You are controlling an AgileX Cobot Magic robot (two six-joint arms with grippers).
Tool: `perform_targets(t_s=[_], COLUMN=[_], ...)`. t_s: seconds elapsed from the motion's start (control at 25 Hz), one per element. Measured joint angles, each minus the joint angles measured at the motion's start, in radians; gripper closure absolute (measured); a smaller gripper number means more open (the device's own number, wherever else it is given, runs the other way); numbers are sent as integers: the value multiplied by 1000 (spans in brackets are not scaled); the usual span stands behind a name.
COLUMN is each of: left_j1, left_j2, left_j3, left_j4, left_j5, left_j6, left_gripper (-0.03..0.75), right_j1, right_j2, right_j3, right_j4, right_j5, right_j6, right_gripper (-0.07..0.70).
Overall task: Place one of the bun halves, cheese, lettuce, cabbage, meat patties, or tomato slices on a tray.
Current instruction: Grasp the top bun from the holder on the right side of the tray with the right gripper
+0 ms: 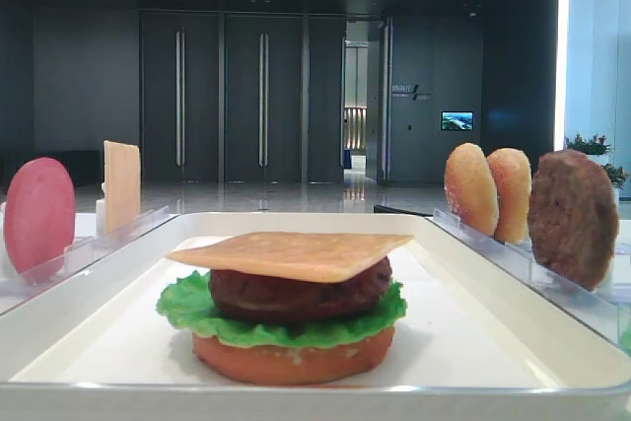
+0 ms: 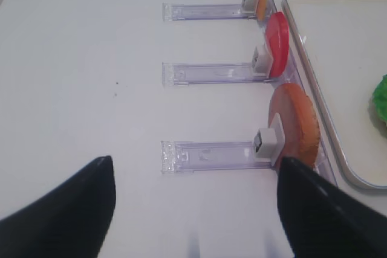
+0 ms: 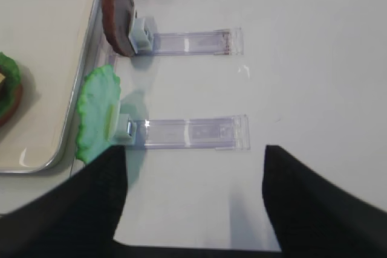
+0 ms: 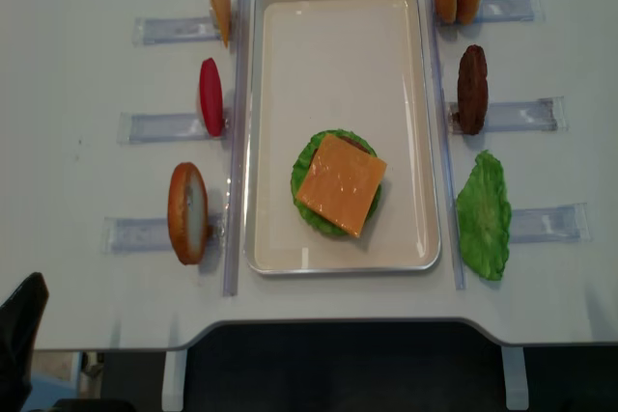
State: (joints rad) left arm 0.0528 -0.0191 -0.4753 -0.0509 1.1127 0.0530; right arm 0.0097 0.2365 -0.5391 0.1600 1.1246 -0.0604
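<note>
A: Surface and room?
B: White table [image 4: 77, 94]; dark doors [image 1: 222, 96] behind. Tray [image 4: 290, 45] centred, cheese [image 4: 340, 184] topping its stack.
A: View differences?
B: Wrist views showed grippers: right gripper [image 3: 193, 203] and left gripper [image 2: 193, 209], both spread, holding nothing.

I am looking at a white tray [image 4: 340, 16] where an orange-yellow cheese slice [image 4: 341, 184] is topping a dark brown patty [image 1: 299, 292], ruffled bright green lettuce [image 1: 187, 309] and a golden-brown bun half. Beside it a golden-brown bun half [image 4: 187, 213] (pale inside) is showing, my black right gripper [image 3: 193, 206] is framing another green lettuce leaf [image 4: 484, 216].
</note>
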Motion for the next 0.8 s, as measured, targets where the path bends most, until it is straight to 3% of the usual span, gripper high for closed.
perform_targets(t_s=[0.8], left_j1=[0], left_j2=[0], left_j3=[0], left_j4=[0], left_j5=[0], left_j6=[0], left_gripper=[74], right_j1=[0], right_j2=[471], right_j3=[-294], right_j4=[-35], right_j5=[-4], right_j6=[-1], right_gripper=[166])
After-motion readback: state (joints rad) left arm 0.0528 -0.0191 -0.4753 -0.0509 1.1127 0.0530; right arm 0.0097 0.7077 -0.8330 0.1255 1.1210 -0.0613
